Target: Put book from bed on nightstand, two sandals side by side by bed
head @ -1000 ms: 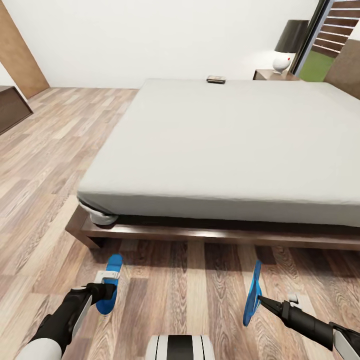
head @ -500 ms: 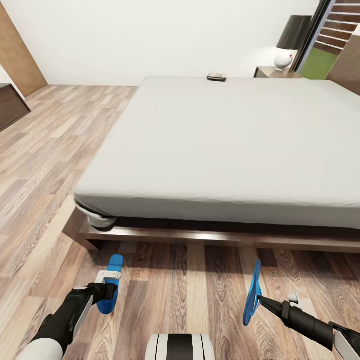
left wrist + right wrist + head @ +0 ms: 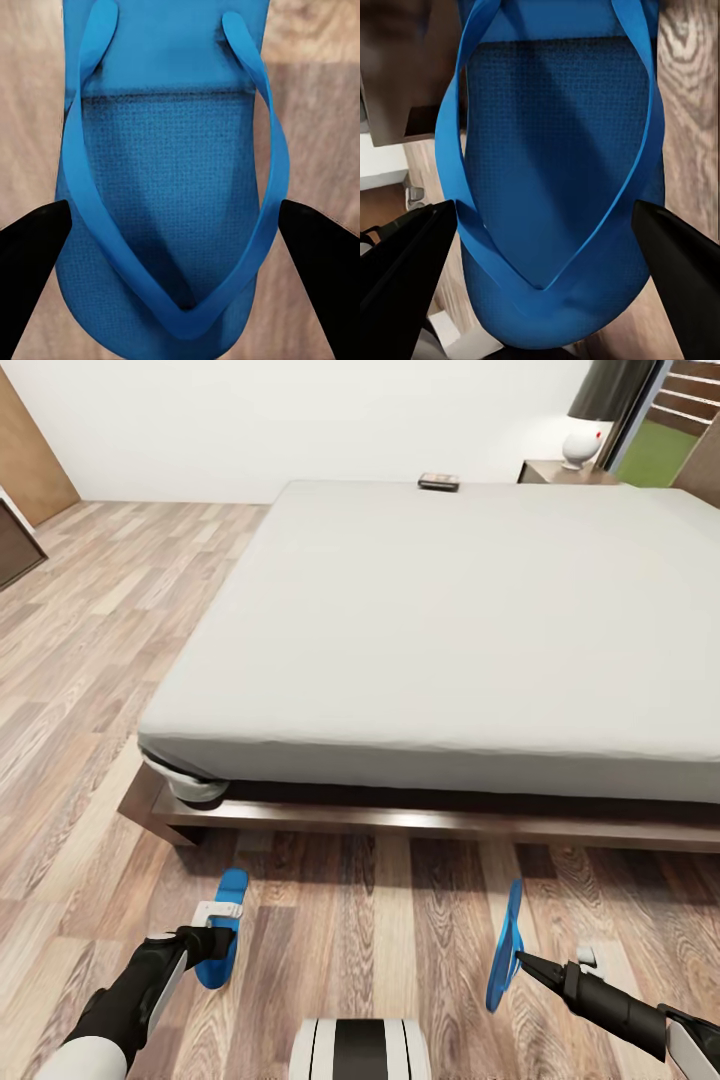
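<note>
Blue sandals [image 3: 222,932] [image 3: 506,948] gripped, one per claw [image 3: 212,942] [image 3: 520,958]; no legible writing.

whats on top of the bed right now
A small dark book lies near the far edge of the bed; the rest of the mattress looks bare. The far right of the bed is cut off by the frame, so that part can't be checked.

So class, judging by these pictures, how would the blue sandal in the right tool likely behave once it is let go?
The right sandal hangs on edge, so it would probably topple flat. It looks thin, likely light and bendy. Its straps look floppy.
</note>
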Robot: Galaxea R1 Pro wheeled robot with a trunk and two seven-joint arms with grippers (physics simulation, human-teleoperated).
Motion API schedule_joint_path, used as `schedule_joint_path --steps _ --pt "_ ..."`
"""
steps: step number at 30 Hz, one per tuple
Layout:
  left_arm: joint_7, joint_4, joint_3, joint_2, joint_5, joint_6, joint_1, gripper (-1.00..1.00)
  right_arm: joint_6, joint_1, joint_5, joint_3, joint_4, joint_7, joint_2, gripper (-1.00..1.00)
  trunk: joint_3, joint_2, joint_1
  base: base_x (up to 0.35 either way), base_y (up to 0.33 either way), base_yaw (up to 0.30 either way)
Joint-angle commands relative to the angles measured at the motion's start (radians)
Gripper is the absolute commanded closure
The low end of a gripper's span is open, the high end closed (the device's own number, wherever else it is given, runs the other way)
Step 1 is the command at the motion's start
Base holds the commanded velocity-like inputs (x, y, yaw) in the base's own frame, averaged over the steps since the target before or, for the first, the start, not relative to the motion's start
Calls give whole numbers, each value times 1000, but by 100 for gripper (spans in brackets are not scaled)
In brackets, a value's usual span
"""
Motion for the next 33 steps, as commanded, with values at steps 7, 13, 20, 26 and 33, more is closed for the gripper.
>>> schedule_joint_path --steps 7,13,20,26,33 --pt "-10 -2 5 -1 -10 4 0 100 8 0 -7 0 0 1 0 100 -28 -2 3 0 0 0" --pt "-10 -2 5 -1 -10 4 0 100 8 0 -7 0 0 1 0 100 -51 -3 6 0 0 0" --pt "-10 -2 5 -1 -10 4 0 100 8 0 -7 0 0 1 0 100 -70 -4 8 0 0 0" --pt "-10 -2 5 -1 -10 4 0 100 8 0 -7 0 0 2 0 100 -70 -4 8 0 0 0" --pt "-10 -2 5 -1 -10 4 0 100 8 0 -7 0 0 2 0 100 -70 -4 8 140 0 0"
